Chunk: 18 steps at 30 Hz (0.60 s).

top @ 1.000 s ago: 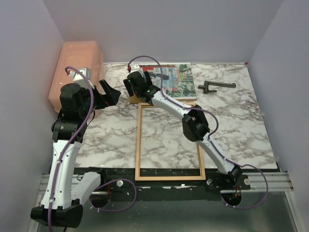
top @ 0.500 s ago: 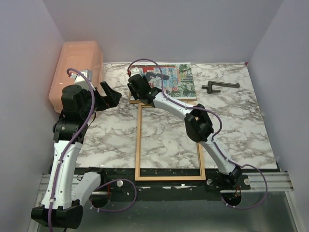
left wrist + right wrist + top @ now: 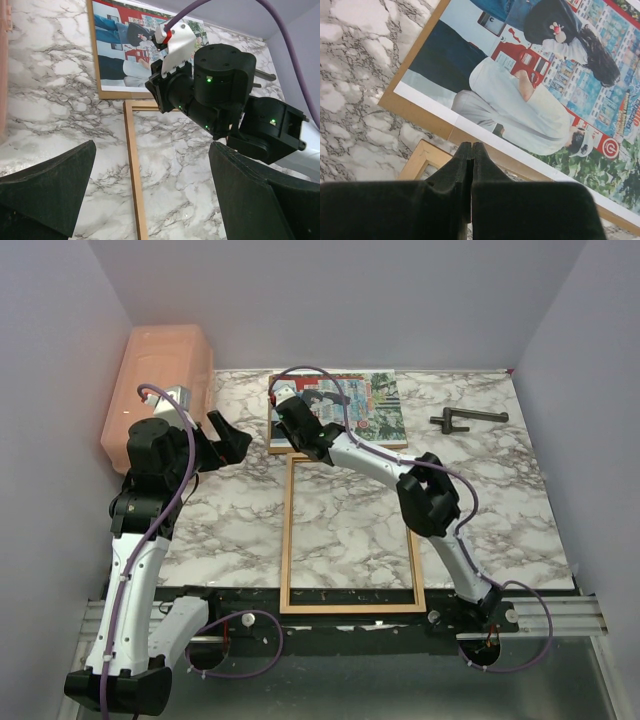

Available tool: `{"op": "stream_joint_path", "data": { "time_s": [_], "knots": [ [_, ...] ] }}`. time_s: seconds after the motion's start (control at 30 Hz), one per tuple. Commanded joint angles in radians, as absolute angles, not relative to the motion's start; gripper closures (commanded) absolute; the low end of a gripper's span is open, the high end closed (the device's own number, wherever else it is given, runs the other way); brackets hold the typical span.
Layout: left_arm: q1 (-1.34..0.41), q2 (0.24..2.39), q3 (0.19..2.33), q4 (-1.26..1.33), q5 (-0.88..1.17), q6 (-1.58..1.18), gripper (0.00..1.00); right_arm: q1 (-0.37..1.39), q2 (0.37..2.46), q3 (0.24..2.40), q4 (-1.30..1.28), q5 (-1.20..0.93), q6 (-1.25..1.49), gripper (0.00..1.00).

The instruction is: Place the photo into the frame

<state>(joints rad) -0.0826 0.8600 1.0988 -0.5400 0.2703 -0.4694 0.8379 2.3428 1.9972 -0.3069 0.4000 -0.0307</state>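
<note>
The photo (image 3: 355, 408) lies flat at the back of the table on a plain brown backing board (image 3: 420, 114). Its print of two people shows large in the right wrist view (image 3: 520, 85). The thin wooden frame (image 3: 287, 540) lies empty on the marble just in front of it. My right gripper (image 3: 296, 440) hangs over the board's near left corner. Its fingers (image 3: 455, 175) are shut with nothing between them, the tips above the board's edge beside the frame's corner (image 3: 422, 156). My left gripper (image 3: 232, 435) is open and raised left of the frame. The left wrist view shows the frame's left rail (image 3: 132, 170) between its fingers.
A salmon plastic bin (image 3: 160, 375) stands at the back left, close behind my left arm. A dark metal tool (image 3: 468, 419) lies at the back right. Grey walls close in the table on three sides.
My right gripper has closed and moved slightly right, toward the photo's near left corner. The dark tool sits a little further right. The left arm has barely moved.
</note>
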Motion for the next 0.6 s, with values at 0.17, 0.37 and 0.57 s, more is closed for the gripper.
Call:
{"op": "stream_joint_path", "data": {
  "time_s": [0.17, 0.37, 0.57],
  "knots": [
    [-0.085, 0.833, 1.074, -0.536, 0.287, -0.486, 0.01, 0.870, 2.179, 1.844, -0.281, 0.346, -0.003, 0.99],
    [-0.085, 0.866, 1.065, -0.543, 0.323, -0.501, 0.01, 0.843, 2.120, 1.761, -0.329, 0.341, 0.114, 0.81],
    [-0.088, 0.985, 1.077, -0.537, 0.387, -0.519, 0.01, 0.697, 2.053, 1.698, -0.374, 0.185, 0.221, 0.51]
  ]
}}
